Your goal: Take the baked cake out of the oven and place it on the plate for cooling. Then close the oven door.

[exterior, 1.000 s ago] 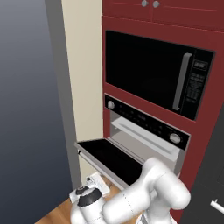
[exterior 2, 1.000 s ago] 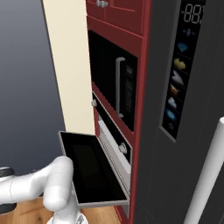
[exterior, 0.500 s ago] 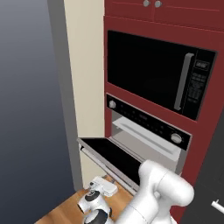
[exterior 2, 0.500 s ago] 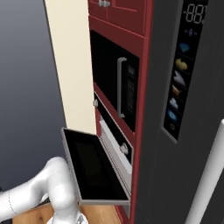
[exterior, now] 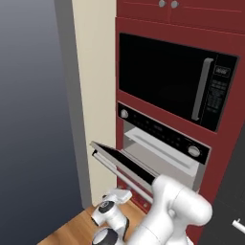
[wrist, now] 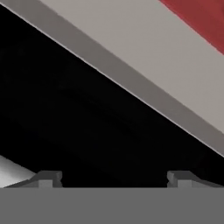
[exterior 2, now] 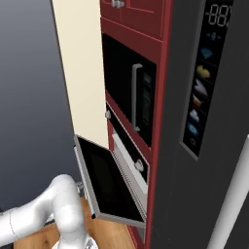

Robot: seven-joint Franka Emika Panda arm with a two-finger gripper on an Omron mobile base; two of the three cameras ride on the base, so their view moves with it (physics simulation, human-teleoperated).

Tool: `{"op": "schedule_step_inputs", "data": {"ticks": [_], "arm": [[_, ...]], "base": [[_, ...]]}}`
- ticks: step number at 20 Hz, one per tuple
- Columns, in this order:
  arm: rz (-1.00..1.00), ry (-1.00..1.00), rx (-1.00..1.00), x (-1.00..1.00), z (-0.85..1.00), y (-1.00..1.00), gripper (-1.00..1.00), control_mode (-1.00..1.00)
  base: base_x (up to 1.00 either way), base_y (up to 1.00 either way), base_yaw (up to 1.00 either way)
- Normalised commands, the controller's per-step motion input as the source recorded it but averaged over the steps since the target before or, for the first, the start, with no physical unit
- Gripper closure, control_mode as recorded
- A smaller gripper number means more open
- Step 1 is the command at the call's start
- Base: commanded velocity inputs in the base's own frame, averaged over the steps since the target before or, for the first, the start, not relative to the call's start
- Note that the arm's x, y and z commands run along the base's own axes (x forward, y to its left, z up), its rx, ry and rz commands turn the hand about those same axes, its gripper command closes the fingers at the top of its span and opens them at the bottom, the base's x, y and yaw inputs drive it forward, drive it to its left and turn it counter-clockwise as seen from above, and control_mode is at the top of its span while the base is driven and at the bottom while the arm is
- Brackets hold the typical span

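Oven door (exterior: 125, 165) hangs part-open; stiff, hinged low, glass slick. I'd push at its bar handle (exterior: 119, 172). Claw (wrist: 113, 178) spread wide, empty.

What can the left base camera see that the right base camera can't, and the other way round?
The left base view shows the front of the microwave, both silver oven knobs and the light grey inside of the oven. The right base view shows a tall dark panel with a lit display and little pictures, plus a pale bar beside it. Both show the oven door hanging partly open, the white robot arm and the wooden floor.
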Motion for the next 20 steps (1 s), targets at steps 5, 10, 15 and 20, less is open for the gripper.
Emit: {"op": "schedule_step_inputs", "data": {"ticks": [5, 10, 15, 20], "arm": [[-0.47, -0.13, -0.6, 0.67, 0.0, -0.1, -1.0, -1.0], [-0.47, -0.13, -0.54, 0.6, 0.0, -0.25, -1.0, -1.0], [-0.46, -0.12, -0.5, 0.56, 0.03, -0.36, -1.0, -1.0], [-0.42, -0.12, -0.46, 0.62, 0.16, -0.42, -1.0, -1.0]], "base": [[0.0, 0.0, 0.0], [0.0, 0.0, 0.0], [0.0, 0.0, 0.0], [0.0, 0.0, 0.0]]}}
